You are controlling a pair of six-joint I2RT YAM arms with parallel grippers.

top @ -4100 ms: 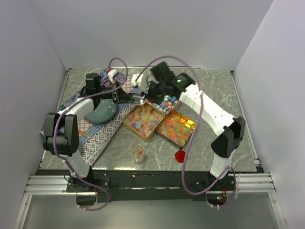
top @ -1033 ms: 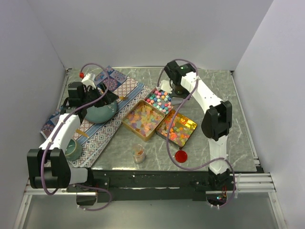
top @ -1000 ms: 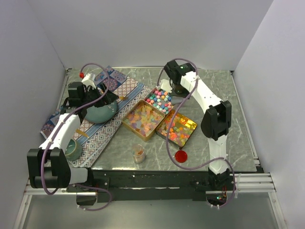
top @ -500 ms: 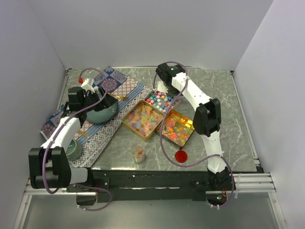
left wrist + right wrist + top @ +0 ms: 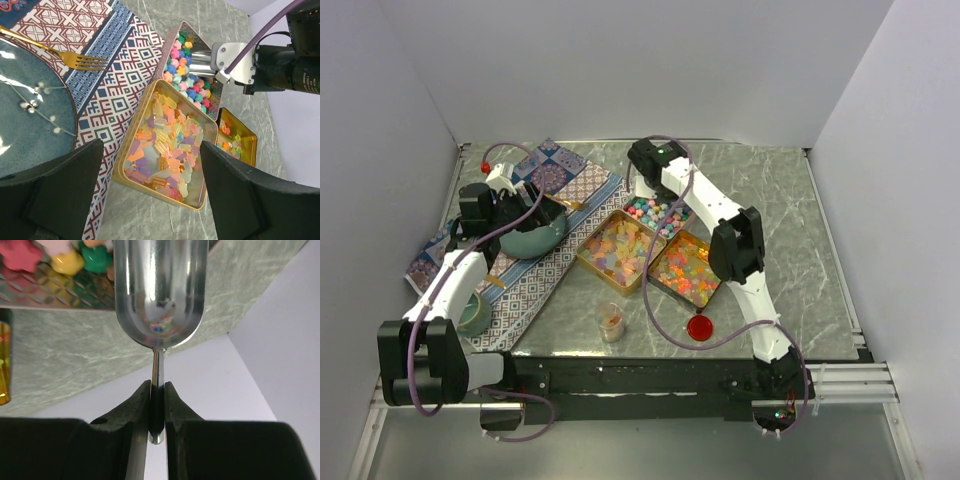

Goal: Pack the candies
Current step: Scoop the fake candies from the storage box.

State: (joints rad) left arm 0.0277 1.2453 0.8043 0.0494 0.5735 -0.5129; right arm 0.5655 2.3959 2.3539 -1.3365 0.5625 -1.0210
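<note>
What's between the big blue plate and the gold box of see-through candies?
Just the patterned cloth. The left wrist view shows it lying between the blue plate and the gold box of candies.

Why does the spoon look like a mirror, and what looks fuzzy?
Right wrist view: the metal scoop is polished, so it mirrors the light and tiny spots of colour from the candies. Left wrist view: white glare dots sit on the blue plate, and the left gripper's fingers look dark and soft-edged. Top view: even light, faint shadows.
</note>
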